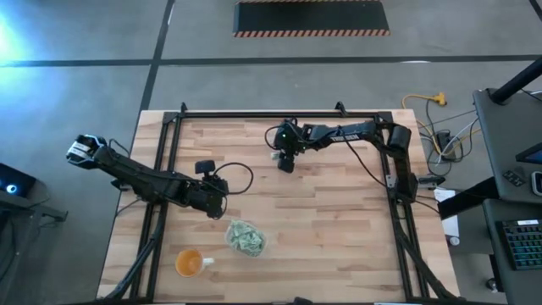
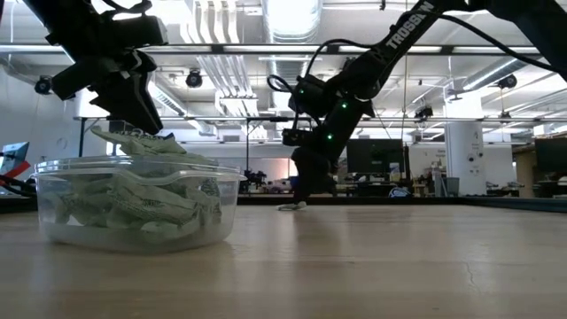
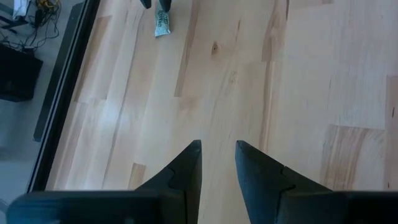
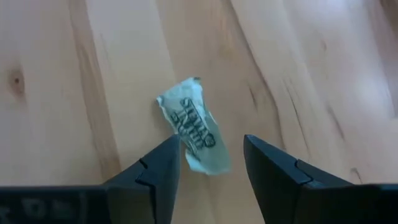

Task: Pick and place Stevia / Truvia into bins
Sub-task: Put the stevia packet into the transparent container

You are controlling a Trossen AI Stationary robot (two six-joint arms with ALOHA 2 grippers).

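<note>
We hover our right gripper (image 4: pixel 211 158), fingers spread astride a lone Stevia packet (image 4: pixel 194 126), ready to descend and pinch before carrying it to the bin (image 1: pixel 246 236); our left gripper (image 3: pixel 217 163), fingers slightly parted, holds nothing

The packet (image 4: pixel 194 127) lying on the counter (image 4: pixel 56 93) between the fingers of the right end effector (image 4: pixel 211 163) carries dark printed lettering that reads "STEVIA", with a further line beneath it too small to make out. In the low view, white capitals on the upper link of the right arm (image 2: pixel 409 22) spell "TROSSEN".
</note>
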